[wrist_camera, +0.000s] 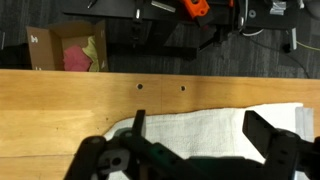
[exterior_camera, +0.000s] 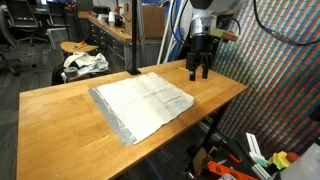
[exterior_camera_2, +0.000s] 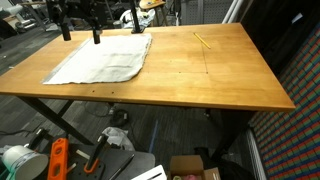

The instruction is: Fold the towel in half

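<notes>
Workshop benches and office chairs are noted behind, with a cardboard box [wrist_camera: 62, 50] on the floor. Wooden table [exterior_camera: 60, 110] carries the towel [exterior_camera: 143, 103], laid flat and unfolded near one long edge. Gripper [exterior_camera: 198, 72] is held spread wide and empty, just above one towel edge. Approach is judged the step in hand; descent and a pinch on that edge are called for next.

Workshop — wooden workbench [exterior_camera_2: 225, 75], tools [exterior_camera_2: 57, 160] underneath.

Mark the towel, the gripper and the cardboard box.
towel [exterior_camera: 143, 103]: an exterior view, middle of the cloth.
gripper [exterior_camera: 198, 74]: an exterior view, midway between the fingertips.
cardboard box [wrist_camera: 40, 48]: wrist view, its left wall.
</notes>
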You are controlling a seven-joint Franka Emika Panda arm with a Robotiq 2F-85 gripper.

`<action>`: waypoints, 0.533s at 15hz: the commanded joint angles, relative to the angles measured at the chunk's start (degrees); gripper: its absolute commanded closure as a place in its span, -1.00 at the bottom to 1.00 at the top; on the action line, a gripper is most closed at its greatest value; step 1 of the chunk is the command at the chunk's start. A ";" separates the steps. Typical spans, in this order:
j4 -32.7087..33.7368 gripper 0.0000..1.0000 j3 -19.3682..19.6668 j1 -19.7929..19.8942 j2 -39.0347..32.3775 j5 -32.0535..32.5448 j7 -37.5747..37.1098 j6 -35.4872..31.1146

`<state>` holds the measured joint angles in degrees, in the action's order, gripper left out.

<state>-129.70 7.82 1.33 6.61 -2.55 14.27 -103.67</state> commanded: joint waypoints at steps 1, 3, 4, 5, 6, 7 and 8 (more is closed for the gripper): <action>2.93 -1.00 -0.22 1.79 -4.90 -4.38 -2.09 -4.34; 2.99 -1.00 -0.15 2.68 -7.14 -5.05 -2.87 -7.87; 2.87 -1.00 -0.19 3.06 -8.17 -4.39 -2.91 -9.69; 2.94 -1.00 -0.16 3.48 -9.35 -4.56 -3.01 -11.26; 3.07 -1.00 -0.22 3.83 -10.56 -4.91 -2.75 -12.78; 3.05 -1.00 -0.28 4.17 -11.42 -5.35 -3.00 -14.60; 3.32 -1.00 -0.34 4.44 -12.56 -5.52 -3.55 -16.29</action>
<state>-128.39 7.92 4.73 -2.70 -6.38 11.96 -116.34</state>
